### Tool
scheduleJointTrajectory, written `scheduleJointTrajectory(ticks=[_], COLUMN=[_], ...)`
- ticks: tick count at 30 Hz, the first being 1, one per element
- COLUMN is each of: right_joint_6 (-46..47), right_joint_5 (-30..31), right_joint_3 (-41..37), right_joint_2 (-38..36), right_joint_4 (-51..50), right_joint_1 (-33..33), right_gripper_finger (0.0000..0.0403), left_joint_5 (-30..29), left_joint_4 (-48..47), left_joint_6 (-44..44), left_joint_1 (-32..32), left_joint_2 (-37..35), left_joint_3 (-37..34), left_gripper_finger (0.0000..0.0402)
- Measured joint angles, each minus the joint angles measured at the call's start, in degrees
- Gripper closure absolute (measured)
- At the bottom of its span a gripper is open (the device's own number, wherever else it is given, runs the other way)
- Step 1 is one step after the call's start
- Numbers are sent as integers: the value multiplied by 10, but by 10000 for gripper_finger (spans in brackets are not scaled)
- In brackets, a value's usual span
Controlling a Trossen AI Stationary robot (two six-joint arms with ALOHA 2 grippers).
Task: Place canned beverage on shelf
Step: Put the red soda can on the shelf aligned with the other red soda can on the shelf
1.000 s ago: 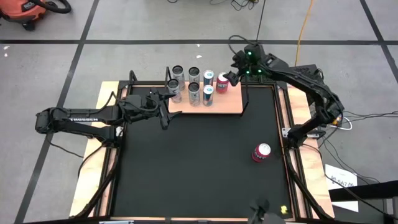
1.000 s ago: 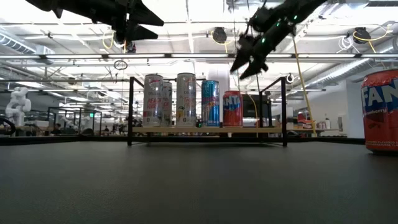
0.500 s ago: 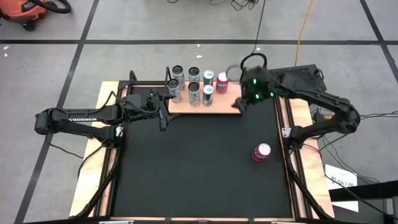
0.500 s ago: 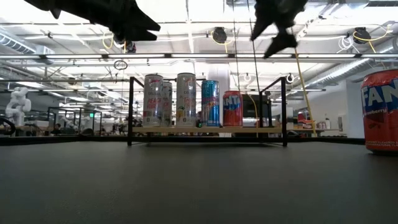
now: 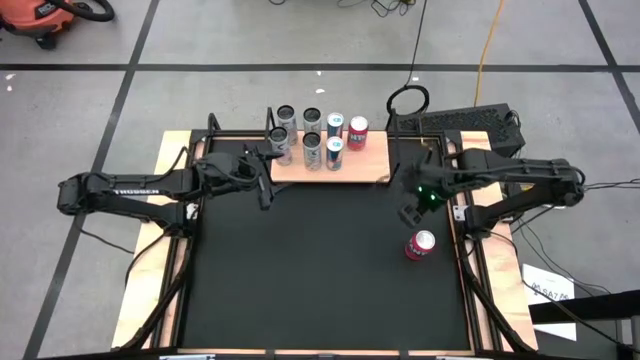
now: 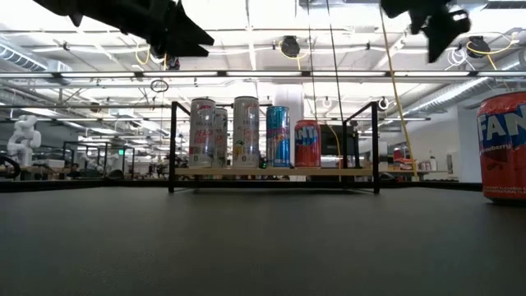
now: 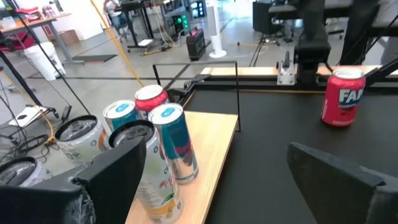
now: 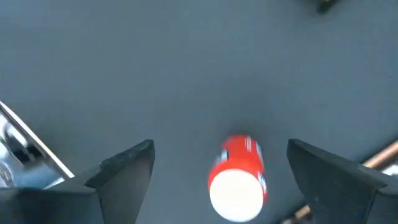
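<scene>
A red can (image 5: 420, 245) stands upright on the black tabletop near its right edge; it also shows in the low view (image 6: 503, 146), the right wrist view (image 8: 239, 178) and the left wrist view (image 7: 341, 97). The light-wood shelf (image 5: 360, 168) at the far side holds several upright cans, a red one (image 5: 358, 132) at their right. My right gripper (image 5: 410, 213) hangs open above the table, just beyond the loose red can, touching nothing. My left gripper (image 5: 264, 172) is open and empty at the shelf's left end (image 7: 214, 155).
Black metal uprights (image 6: 376, 146) stand at the shelf's ends. Light-wood strips (image 5: 505, 300) run along the table's sides. Bare black tabletop (image 5: 300, 270) lies near and left of the loose can.
My right gripper has swung from above the shelf's right end toward the table's near right, and now stands over the tabletop close to the loose red can. The cans on the shelf and the loose can have not moved.
</scene>
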Motion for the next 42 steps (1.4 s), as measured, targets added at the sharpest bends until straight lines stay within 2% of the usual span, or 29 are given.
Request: scheduleJointTrajectory(ticks=[5,9,12,17,23,28,36,42], right_joint_6=[39,77,126,190,243,260,268,285], right_joint_5=[5,33,57,59,52,28,44,44], right_joint_3=[0,-7,-35,-112,-186,-230,-285,-293], right_joint_2=[0,-1,-11,-46,-70,-67,-57,-48], right_joint_4=[-21,-23,-30,-2,41,70,137,133], right_joint_1=[66,116,144,185,202,203,203,203], right_gripper_finger=[51,51,48,41,28,28,29,61], left_joint_5=[-1,-2,-4,-8,-39,-42,-42,-42], left_joint_4=[20,77,138,233,255,250,250,242], left_joint_6=[-1,-1,-1,-1,-3,-3,-1,0], left_joint_1=[0,0,0,-2,-9,-13,-12,-11], left_joint_2=[34,73,105,146,158,158,158,158], left_joint_3=[0,0,0,0,0,0,0,0], left_gripper_finger=[11,11,11,11,11,11,11,11])
